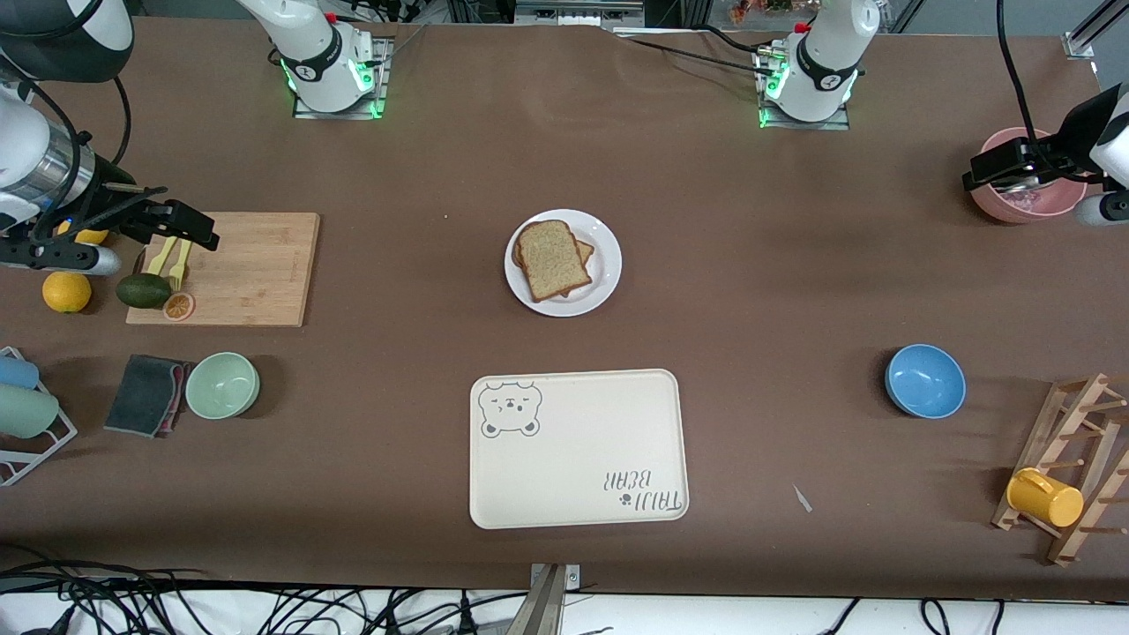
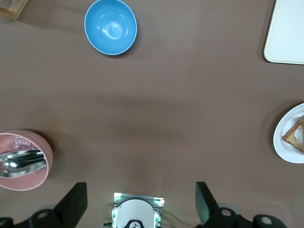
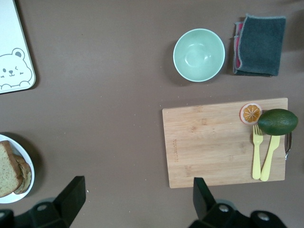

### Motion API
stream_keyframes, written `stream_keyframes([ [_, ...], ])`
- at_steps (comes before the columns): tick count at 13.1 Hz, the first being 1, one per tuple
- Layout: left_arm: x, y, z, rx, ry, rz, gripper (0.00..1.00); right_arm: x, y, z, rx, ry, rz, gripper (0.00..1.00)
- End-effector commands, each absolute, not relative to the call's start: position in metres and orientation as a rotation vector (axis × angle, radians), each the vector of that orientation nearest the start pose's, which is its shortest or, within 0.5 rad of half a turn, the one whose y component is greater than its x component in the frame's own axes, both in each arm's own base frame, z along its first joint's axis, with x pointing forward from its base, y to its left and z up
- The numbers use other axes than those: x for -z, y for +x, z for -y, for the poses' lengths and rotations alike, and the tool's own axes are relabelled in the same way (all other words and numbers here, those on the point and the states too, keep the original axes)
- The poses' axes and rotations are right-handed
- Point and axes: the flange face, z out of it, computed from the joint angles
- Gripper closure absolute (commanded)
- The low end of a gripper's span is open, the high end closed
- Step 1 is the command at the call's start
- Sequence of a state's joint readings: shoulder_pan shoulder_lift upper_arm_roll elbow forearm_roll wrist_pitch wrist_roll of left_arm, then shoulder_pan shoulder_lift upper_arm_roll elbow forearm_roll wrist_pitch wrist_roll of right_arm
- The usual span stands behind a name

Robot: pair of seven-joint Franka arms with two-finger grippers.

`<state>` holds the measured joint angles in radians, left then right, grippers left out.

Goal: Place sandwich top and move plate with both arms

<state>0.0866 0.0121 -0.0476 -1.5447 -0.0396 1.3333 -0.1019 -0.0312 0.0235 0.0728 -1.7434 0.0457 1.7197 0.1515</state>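
**Both hands wide and holding nothing, bread sits on the plate**

Going by the front view as a clock face. The round plain white plate (image 1: 607, 265) sits mid-bench, at 12 o'clock from the cream rectangular tray with the bear drawing (image 1: 578, 450), a gap of brown bench (image 1: 750, 291) between them. The sandwich top, a bare brown wholemeal slice with a darker crust (image 1: 553, 258), lies flat on top of the stack on that plate. It's a bit skewed, so the edge of a lower slice peeks out at about 3 o'clock.

The left hand (image 2: 141, 199) hangs up in the air over the pink bowl (image 1: 1028, 201) at the left arm's end of the bench, fingers spread wide, nothing between them. That bowl has a metal spoon (image 2: 21, 163) in it. A blue bowl (image 1: 924, 381) sits between 3 and 4 o'clock from the plate.

The right hand (image 3: 137, 195) hovers over the end of the wooden cutting board (image 1: 247, 265) at the right arm's end, also spread wide and empty. On the board: a yellow plastic fork and knife (image 1: 172, 258), a dark green avocado (image 1: 143, 290) and an orange slice (image 1: 179, 306). A whole orange (image 1: 67, 292) lies just off the board beside the avocado. At 6 o'clock from the board are a pale green bowl (image 1: 222, 385) and a folded grey cloth (image 1: 145, 394), just beside each other.
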Motion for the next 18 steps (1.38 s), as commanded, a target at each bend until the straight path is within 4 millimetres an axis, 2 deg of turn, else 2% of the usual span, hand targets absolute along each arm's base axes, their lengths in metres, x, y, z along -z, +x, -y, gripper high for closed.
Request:
stream_keyframes([
  [1, -0.615, 0.53, -0.014, -0.369, -3.168, 0.196, 0.0, -0.558, 0.558, -0.028, -0.039, -3.087, -0.214, 0.0],
  [5, -0.611, 0.536, -0.008, -0.337, -3.178, 0.183, 0.0, -0.551, 0.559, -0.022, -0.091, -3.117, -0.239, 0.0],
  [10, -0.606, 0.542, -0.005, -0.347, -3.176, 0.188, 0.0, -0.56, 0.563, -0.022, -0.072, -3.123, -0.247, 0.0],
  [16, -0.607, 0.542, -0.005, -0.342, -3.176, 0.188, 0.0, -0.56, 0.56, -0.045, -0.086, -3.128, -0.202, 0.0],
  [18, -0.607, 0.542, -0.003, -0.342, -3.176, 0.188, 0.0, -0.568, 0.558, -0.051, -0.073, -3.147, -0.18, 0.0],
])
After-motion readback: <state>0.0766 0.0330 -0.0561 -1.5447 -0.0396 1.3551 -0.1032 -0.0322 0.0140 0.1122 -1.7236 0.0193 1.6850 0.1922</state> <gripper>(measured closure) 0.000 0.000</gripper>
